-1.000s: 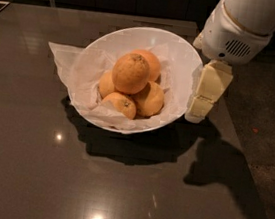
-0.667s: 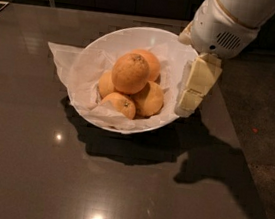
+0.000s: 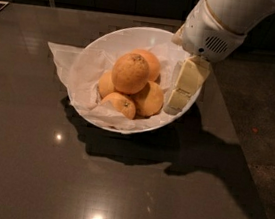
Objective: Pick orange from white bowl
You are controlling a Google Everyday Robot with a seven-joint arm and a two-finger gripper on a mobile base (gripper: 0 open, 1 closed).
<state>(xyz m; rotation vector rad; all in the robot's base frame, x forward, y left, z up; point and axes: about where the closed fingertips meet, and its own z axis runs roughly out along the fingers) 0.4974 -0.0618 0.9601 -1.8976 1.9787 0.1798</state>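
Pincer has shifted over white bowl rim, beside smaller oranges.

Gripper — just inside white bowl

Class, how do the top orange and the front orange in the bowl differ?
The top orange is larger than the front orange. The top orange sits highest; the front orange lies low near the bowl's front rim. Both show a dark stem mark. The gripper is at the bowl's right side.
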